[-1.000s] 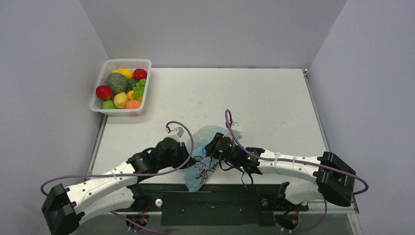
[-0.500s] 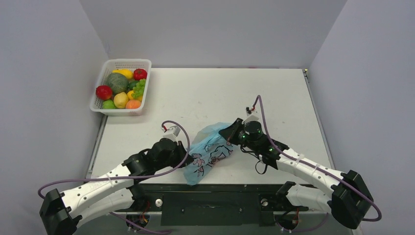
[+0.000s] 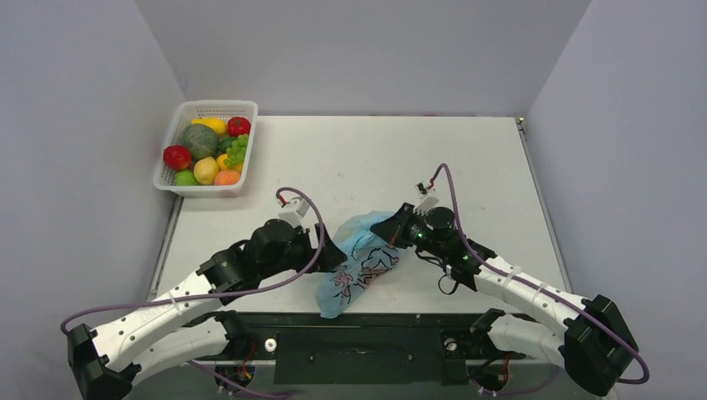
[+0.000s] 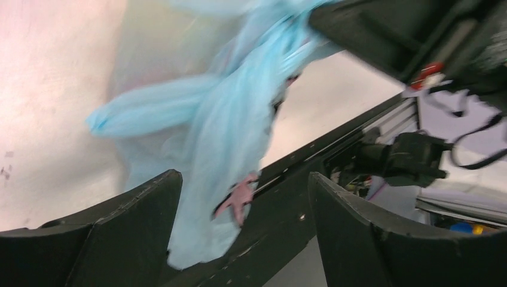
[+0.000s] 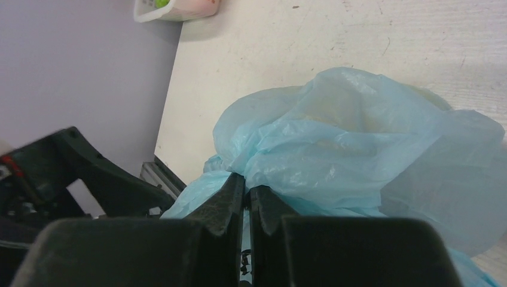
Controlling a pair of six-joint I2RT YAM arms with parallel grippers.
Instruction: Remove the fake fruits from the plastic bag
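The light-blue plastic bag (image 3: pixel 360 260) hangs crumpled from my right gripper above the table's near edge between my two arms, its printed end hanging over the front rail. My right gripper (image 3: pixel 392 231) is shut on a fold at the bag's upper right; in the right wrist view the fingers (image 5: pixel 230 200) pinch the thin film of the bag (image 5: pixel 341 128). My left gripper (image 3: pixel 332 252) stands open at the bag's left side. In the left wrist view the bag (image 4: pixel 224 134) hangs between its spread fingers (image 4: pixel 146 224). Any fake fruits inside the bag are hidden.
A white lattice basket (image 3: pixel 190 186) with several coloured toy fruits stands at the far left of the table; its corner (image 5: pixel 179 9) shows in the right wrist view. The dark front rail (image 3: pixel 358 321) runs just below the bag. Grey walls close in both sides.
My left gripper has opened and let go of the bag, and its arm has shifted forward. The right gripper has shut on the bag's upper fold after swinging right.
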